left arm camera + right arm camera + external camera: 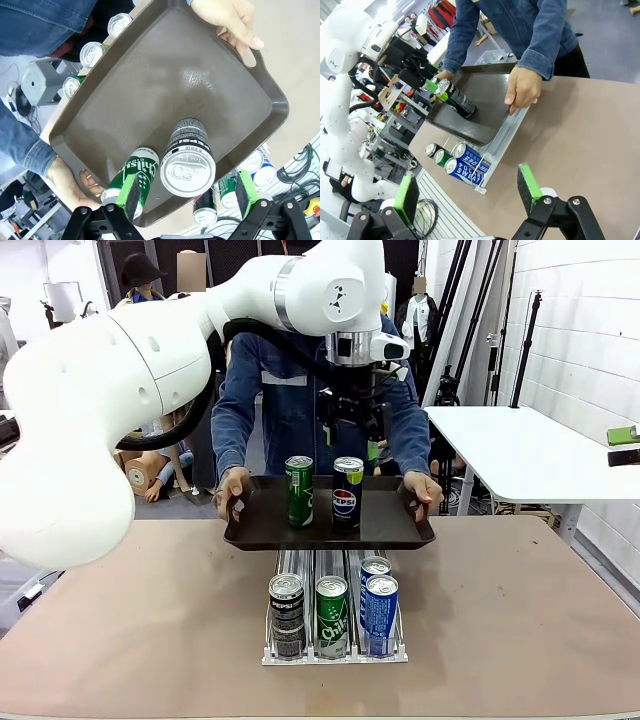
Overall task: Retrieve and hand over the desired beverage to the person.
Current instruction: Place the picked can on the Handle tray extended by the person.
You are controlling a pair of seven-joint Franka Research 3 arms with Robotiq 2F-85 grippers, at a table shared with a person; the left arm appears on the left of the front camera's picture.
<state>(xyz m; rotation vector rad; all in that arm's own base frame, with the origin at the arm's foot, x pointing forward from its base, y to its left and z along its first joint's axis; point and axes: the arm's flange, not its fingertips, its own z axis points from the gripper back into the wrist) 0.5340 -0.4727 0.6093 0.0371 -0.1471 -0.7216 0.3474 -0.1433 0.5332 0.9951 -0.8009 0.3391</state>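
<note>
While the person holds the tray, the left end effector hangs spread around the Pepsi can; the right end effector is spread, empty.

1. Worktop: a matte brown surface spanning the foreground of the front view.
2. White side table: stands beyond the worktop at right, its top bare.
3. White wall: pale panelled surface at right, with black stands leaning near it.
4. Grey floor: visible in the right wrist view.
5. Cables: a loose coil lying at the right edge of the left wrist view.
</note>
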